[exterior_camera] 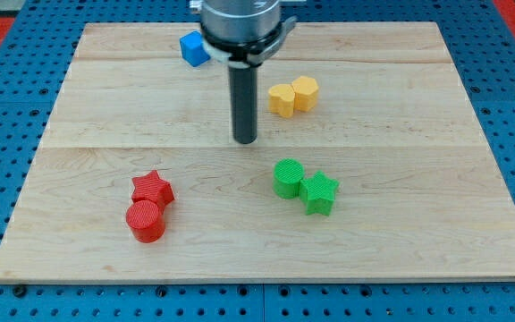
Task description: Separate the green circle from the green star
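Observation:
The green circle (287,177) lies right of the board's middle, touching the green star (319,192) at its lower right. My tip (245,139) stands on the board above and to the left of the green circle, a short gap away from it. The dark rod rises from the tip toward the view's top.
A red star (153,188) and a red circle (146,220) touch at the lower left. Two yellow blocks (292,96) sit together right of the rod. A blue block (193,48) lies near the top edge, partly behind the arm. The wooden board (436,250) ends at blue pegboard.

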You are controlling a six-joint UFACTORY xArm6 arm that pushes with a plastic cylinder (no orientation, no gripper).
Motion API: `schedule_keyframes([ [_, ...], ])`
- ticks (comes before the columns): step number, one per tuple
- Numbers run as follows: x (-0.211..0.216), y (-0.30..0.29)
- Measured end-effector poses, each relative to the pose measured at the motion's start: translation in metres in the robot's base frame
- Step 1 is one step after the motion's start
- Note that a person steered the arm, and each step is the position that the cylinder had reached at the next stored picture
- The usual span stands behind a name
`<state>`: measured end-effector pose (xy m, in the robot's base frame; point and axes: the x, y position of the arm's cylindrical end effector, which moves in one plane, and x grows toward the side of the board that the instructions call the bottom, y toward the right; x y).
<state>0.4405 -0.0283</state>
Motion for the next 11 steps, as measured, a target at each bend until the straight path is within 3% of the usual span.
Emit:
schedule_keyframes([
  [2,0.022,0.036],
  [3,0.029,0.012],
  [5,0.064,0.121],
  [7,0.085,0.067],
  [8,0.121,0.096],
  [10,0.100,0.126],
  [11,0.075,0.096],
])
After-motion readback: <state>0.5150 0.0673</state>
